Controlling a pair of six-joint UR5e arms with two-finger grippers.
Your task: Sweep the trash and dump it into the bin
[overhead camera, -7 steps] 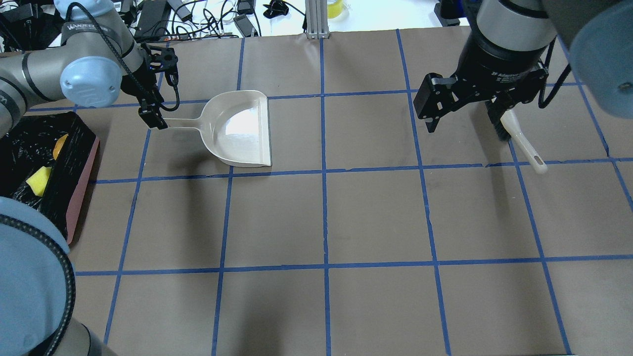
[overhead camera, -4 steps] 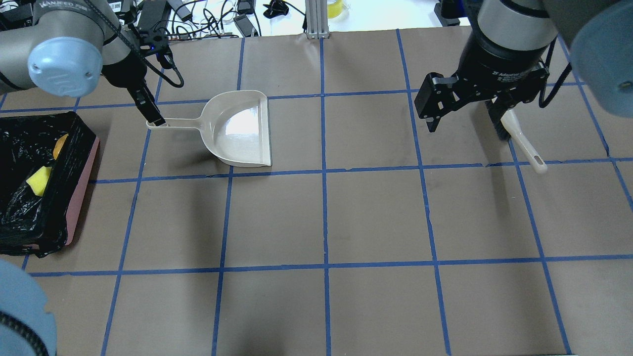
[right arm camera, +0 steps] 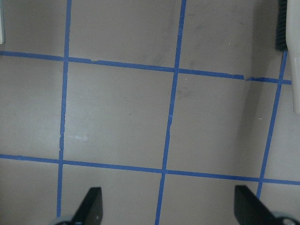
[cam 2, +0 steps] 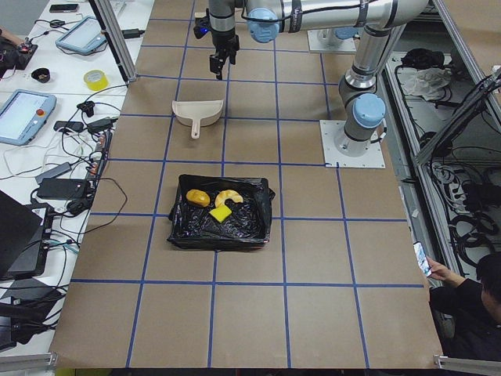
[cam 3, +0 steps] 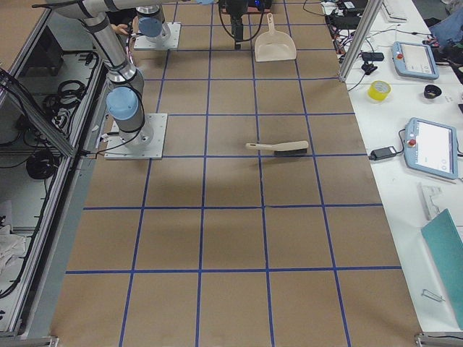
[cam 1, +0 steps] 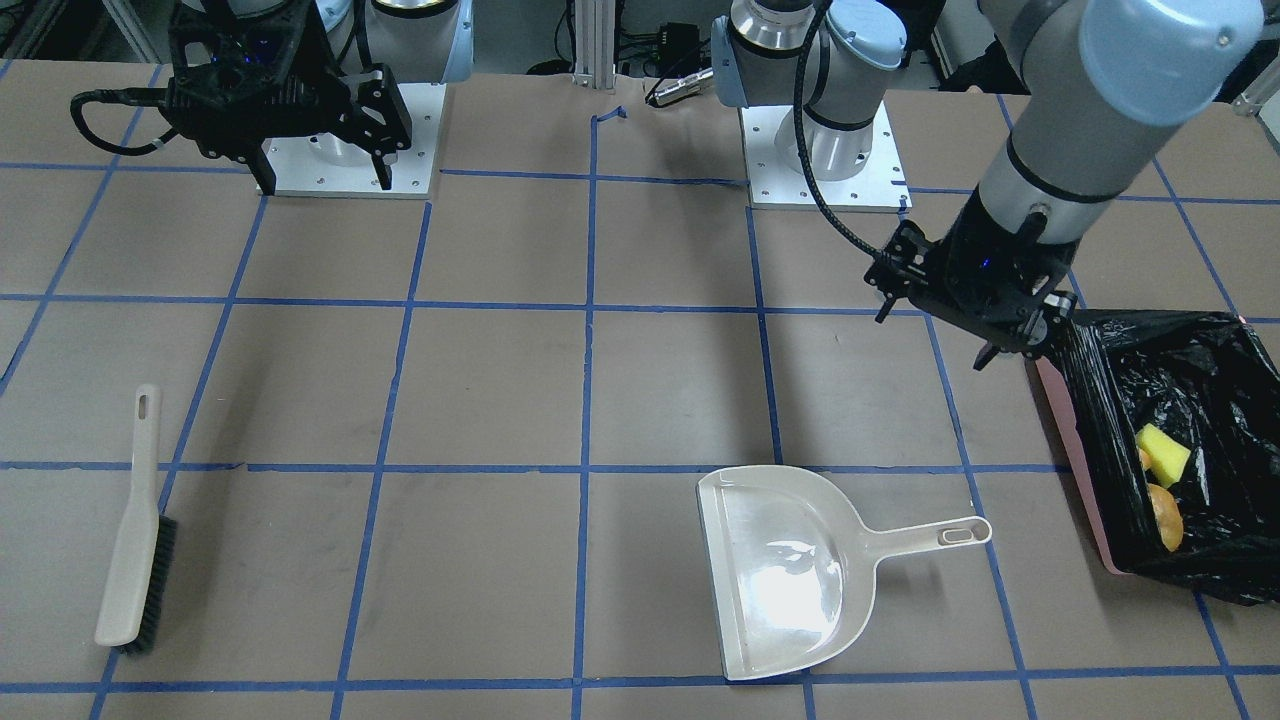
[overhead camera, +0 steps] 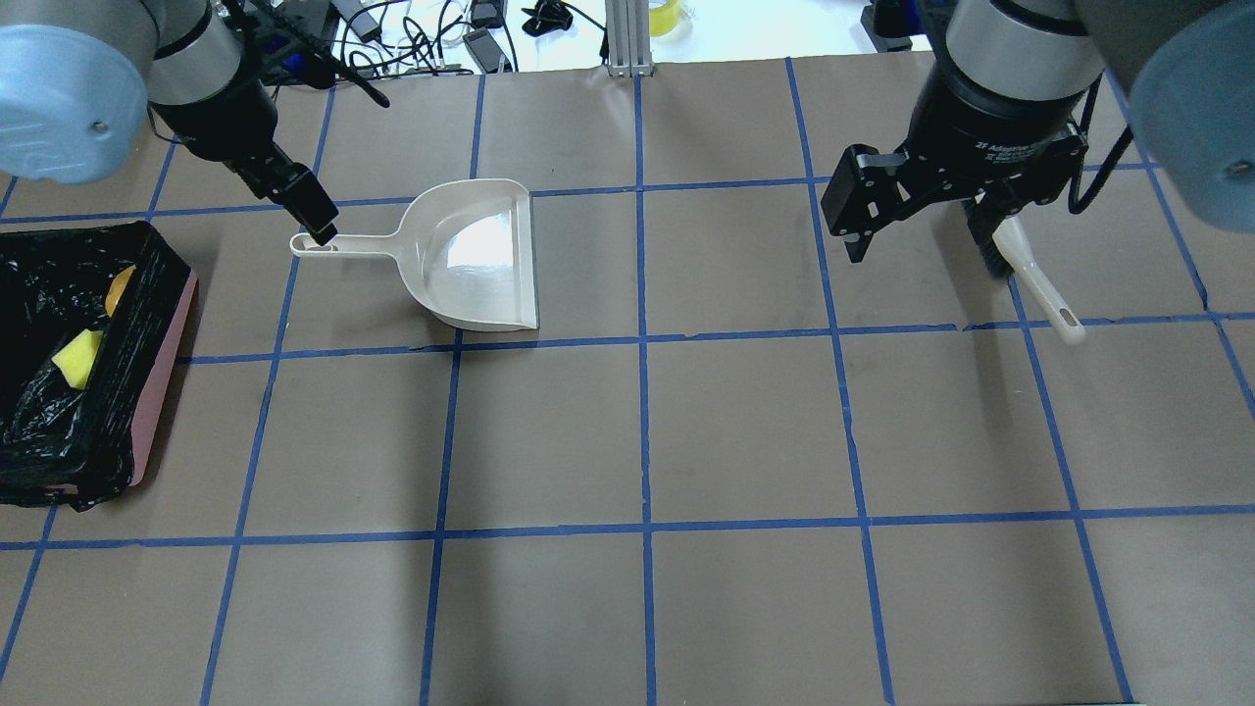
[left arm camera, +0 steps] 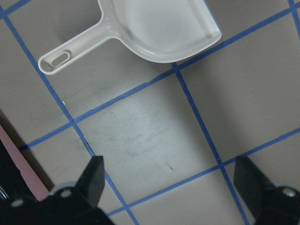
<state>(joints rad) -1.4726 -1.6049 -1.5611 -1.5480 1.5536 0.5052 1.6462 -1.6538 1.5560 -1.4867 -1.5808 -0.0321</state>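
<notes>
The bin point(cam 1: 1075, 460) is a pink box with a black bag; it also shows in the overhead view point(overhead camera: 162, 373) and the exterior left view point(cam 2: 188, 235). In it lie the yellow sponge point(cam 1: 1163, 453), the golden-brown lump point(cam 1: 1165, 530) and the pale squash slice point(cam 2: 228, 196). My left gripper point(overhead camera: 312, 211) is open and empty, raised beside the beige dustpan. The left wrist view shows its fingers point(left arm camera: 93, 178) wide apart above bare table. My right gripper point(overhead camera: 917, 240) is open and empty, raised beside the brush point(overhead camera: 1039, 289).
The beige dustpan point(cam 1: 790, 570) lies flat and empty, mouth away from the bin. The dark-bristled brush point(cam 1: 135, 530) lies flat on the table's other side. Cables and devices lie on the white bench beyond the table's far edge point(overhead camera: 412, 29).
My left gripper has come off the dustpan handle and risen, and the left arm has drawn back toward its base. The dustpan, the brush and the right arm have not moved.
</notes>
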